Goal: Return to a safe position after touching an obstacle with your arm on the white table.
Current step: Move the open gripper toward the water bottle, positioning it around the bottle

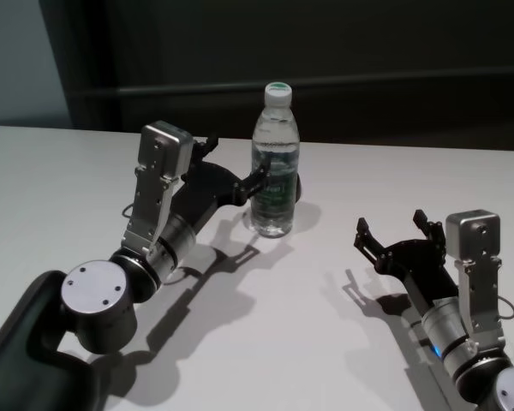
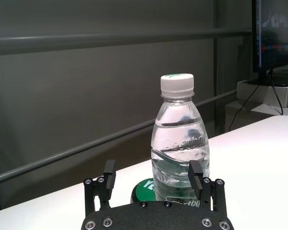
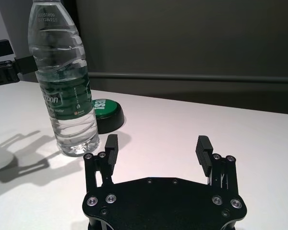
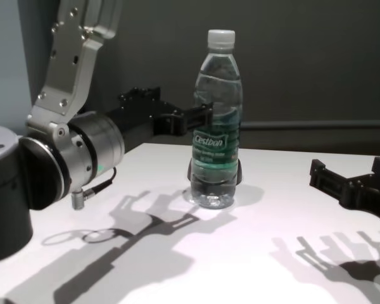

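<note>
Tall clear plastic water bottle, white cap, green label [image 1: 274,163]: upright, mid white matte worktop [image 1: 325,342].
Left gripper [image 1: 240,175]: jaws spread, one finger touching bottle's label; apparently contact made, retreat due.
Right gripper [image 1: 396,233]: jaws spread, well apart, idle.

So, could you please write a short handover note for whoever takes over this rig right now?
Left gripper: open, one fingertip against the water bottle at label height.
Right gripper: open, holding nothing, low over the white table, apart from the bottle.
Bottle: upright, capped, on the table; a green-topped round object sits just behind it.
Done: contact with the bottle appears made.
Left: pull the left arm back to a safe position without tipping the bottle.
</note>
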